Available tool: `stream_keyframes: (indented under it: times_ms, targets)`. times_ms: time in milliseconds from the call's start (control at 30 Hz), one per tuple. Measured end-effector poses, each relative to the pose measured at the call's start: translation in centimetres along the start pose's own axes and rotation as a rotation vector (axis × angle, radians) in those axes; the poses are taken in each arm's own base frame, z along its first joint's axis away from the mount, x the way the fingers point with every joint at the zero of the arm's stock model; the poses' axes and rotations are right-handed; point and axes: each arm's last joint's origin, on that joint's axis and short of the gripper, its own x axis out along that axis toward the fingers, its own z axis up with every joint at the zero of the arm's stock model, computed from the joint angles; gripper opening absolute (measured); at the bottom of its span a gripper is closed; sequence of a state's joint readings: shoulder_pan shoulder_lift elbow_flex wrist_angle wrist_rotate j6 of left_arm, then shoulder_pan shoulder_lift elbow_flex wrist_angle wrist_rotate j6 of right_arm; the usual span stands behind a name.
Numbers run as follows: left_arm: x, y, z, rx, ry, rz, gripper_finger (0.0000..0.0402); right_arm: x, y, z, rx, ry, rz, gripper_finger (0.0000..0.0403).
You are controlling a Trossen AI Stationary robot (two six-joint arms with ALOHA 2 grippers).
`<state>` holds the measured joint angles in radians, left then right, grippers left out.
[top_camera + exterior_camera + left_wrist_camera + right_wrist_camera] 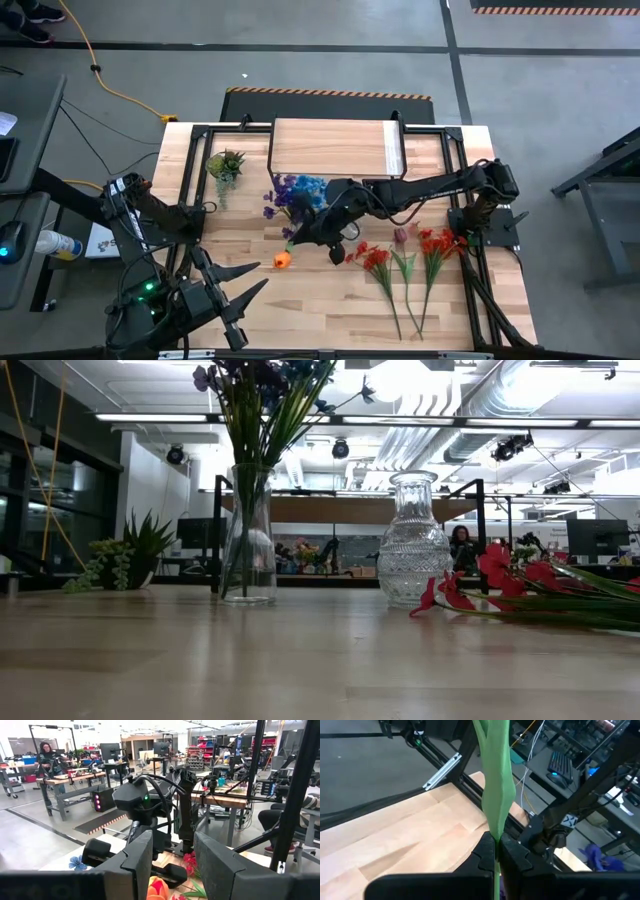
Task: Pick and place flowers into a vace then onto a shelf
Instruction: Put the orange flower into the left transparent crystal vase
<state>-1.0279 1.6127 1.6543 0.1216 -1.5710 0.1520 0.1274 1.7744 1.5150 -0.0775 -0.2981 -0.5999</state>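
1. Progress: blue and purple flowers [291, 193] already stand in the tall vase [249, 540]; the shelf [335, 148] is bare.
2. Right gripper [305, 232]: fingers clamped on a green stem [496, 785], orange bloom [282, 260] near the table.
3. Left gripper [243, 286]: partly open, empty, at the front edge.
4. Remaining: roughly 4 red or maroon flowers [400, 255] lying on the table.
5. Vases: 2, the patterned vase [413, 540] empty.

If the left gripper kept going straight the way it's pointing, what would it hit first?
Probably the orange flower, lying on the table just ahead of the open left gripper. Beyond it stands the right arm. Depth is hard to judge here.
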Motion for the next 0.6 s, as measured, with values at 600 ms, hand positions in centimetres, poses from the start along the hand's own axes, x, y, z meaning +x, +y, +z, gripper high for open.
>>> stream_keyframes:
  times_ms: [600]
  targets:
    - [0.0,0.0,-0.01,0.001,0.0,0.0,0.0177,0.37,-0.15,-0.41,0.107,0.0,-0.004,0.0]
